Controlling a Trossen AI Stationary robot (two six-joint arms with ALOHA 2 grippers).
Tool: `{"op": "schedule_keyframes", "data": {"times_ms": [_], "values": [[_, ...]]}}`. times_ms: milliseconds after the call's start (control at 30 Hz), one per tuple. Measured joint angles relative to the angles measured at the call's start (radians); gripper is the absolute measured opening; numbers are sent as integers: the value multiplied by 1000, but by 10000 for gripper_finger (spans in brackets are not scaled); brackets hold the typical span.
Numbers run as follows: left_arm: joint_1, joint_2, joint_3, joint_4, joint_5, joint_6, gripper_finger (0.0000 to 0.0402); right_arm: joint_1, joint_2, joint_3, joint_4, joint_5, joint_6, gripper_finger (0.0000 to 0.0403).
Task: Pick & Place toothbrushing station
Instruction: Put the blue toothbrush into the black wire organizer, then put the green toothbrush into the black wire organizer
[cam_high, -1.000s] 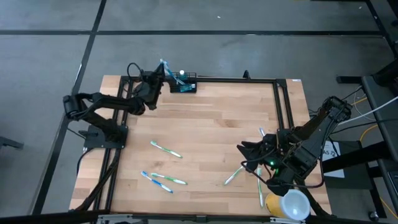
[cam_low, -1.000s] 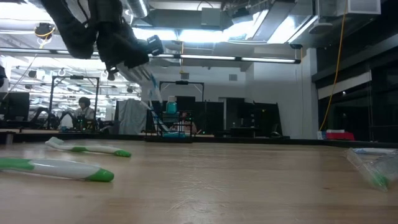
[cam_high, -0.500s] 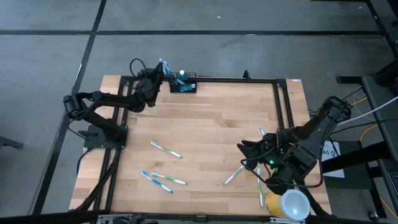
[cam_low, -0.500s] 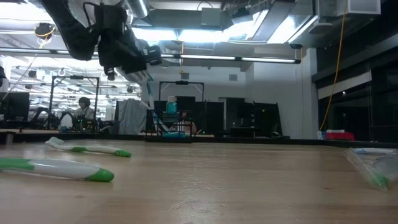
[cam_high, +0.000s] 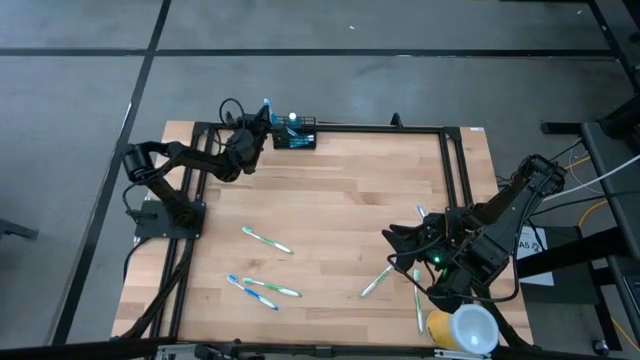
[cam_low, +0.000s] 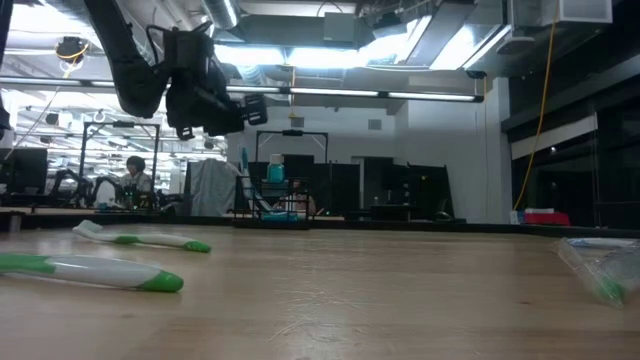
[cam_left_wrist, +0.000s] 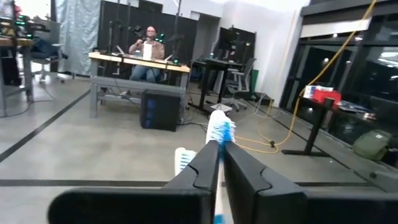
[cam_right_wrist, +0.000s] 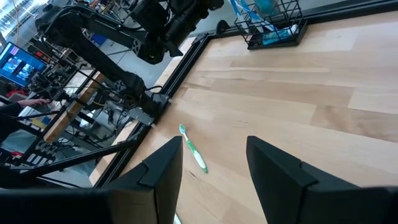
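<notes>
Although the small black rectangular wire-mesh caddy (cam_high: 296, 134) at the table's far edge is stiff, it is probably light and tippy; its rim wire looks the best hold. Just beside it, the left gripper (cam_high: 262, 116) pinches a blue-bristled toothbrush (cam_left_wrist: 220, 132). Near the front right, the right gripper (cam_right_wrist: 214, 160) waits partly open and empty.

Robot arms: two, one gripper each: left gripper (cam_high: 262, 120), right gripper (cam_high: 395, 243).
Wire-mesh caddy (cam_high: 296, 136): one.
Yellow-and-white cup (cam_high: 462, 328): one.
Toothbrushes lying on table: six visible.
- Left half, three: white-green brush (cam_high: 266, 241), blue brush (cam_high: 250, 292), green brush (cam_high: 275, 289).
- By right arm, three: slanted brush (cam_high: 376, 283), brush near cup (cam_high: 418, 308), brush tip (cam_high: 421, 212); last two partly hidden.

Held toothbrush (cam_left_wrist: 220, 127) between left gripper's fingers: one.
Brushes inside caddy: count unclear.
People in background: seated person (cam_left_wrist: 148, 46) in left wrist view, distant person (cam_low: 133, 172) in low view.
</notes>
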Motion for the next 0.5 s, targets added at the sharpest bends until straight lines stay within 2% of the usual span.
{"op": "schedule_keyframes", "data": {"times_ms": [400,500], "values": [[-14,-13,-1,45,19,4,144,16,0,0,-5,0,-4,181],[-52,-71,-1,27,74,16,163,24,0,0,-5,0,-3,181]]}}
